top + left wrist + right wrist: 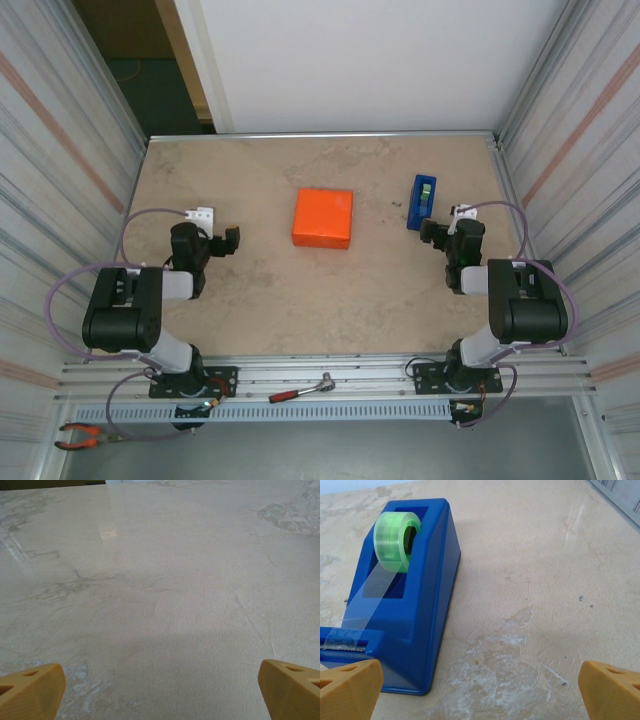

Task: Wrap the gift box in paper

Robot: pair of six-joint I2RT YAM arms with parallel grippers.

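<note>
The orange paper [322, 218] sits in the middle of the table [250, 300] as one neat, flat block. It looks folded shut all round, so I think the gift box is inside it, but no pink shows. The block is almost square, so it has no real long side. Its edges are turned just a little from the table's edges.

The left gripper [230, 240] is to the left of the block and the right gripper [431, 232] is to the right. Both are a bit nearer than the block, which lies between them. The left one looks a little closer to it. Both grippers have their yellow fingers [30, 690] spread wide apart and hold nothing.

A blue tape holder [415, 595] with a green roll of tape [395, 540] stands just in front of the right gripper, to the right of the block.

I count one orange block, one tape holder, one roll and two grippers.
</note>
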